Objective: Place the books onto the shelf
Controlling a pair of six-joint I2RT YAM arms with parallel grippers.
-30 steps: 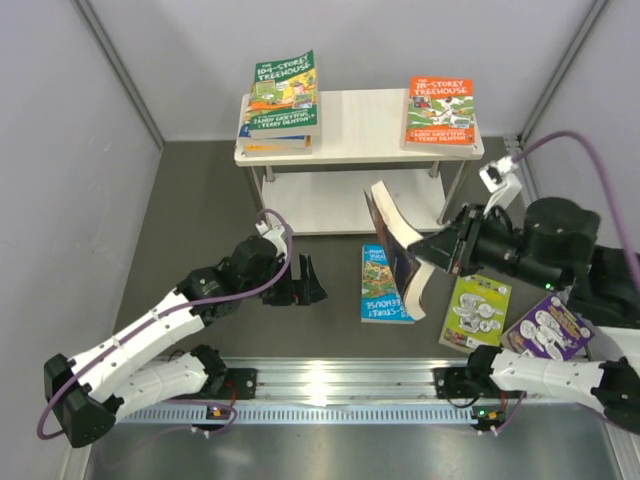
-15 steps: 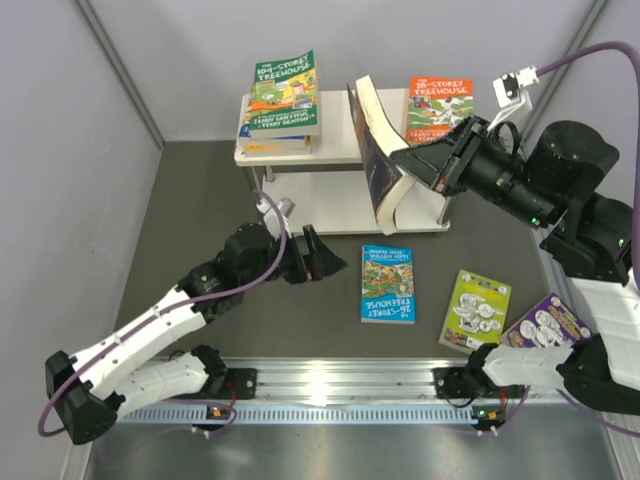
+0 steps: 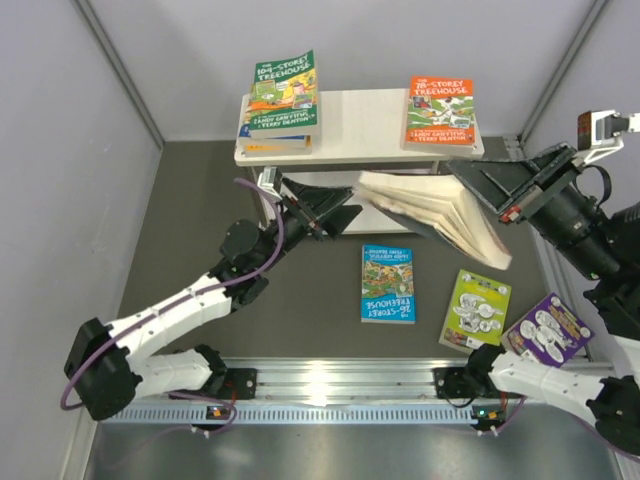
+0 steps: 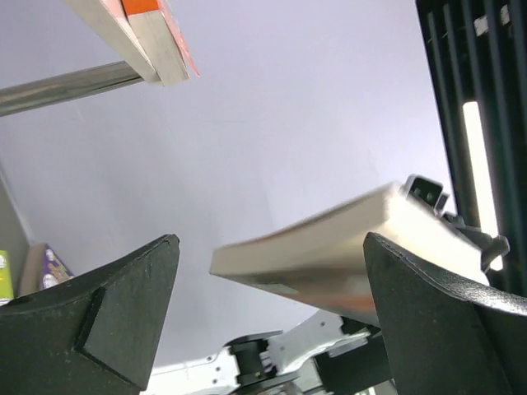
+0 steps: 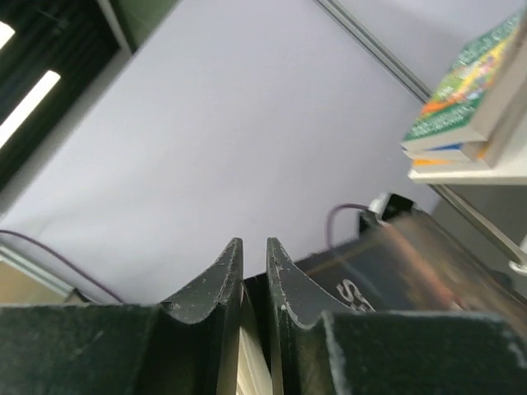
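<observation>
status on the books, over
Right gripper shut on dark book, airborne before shelf. Left gripper open, empty, near its free edge. Blue book, lime book, purple book on table.

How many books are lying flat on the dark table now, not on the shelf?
3. The blue book lies in the middle, the lime book right of it, the purple book furthest right. The raised book may hide a little of the table.
</observation>
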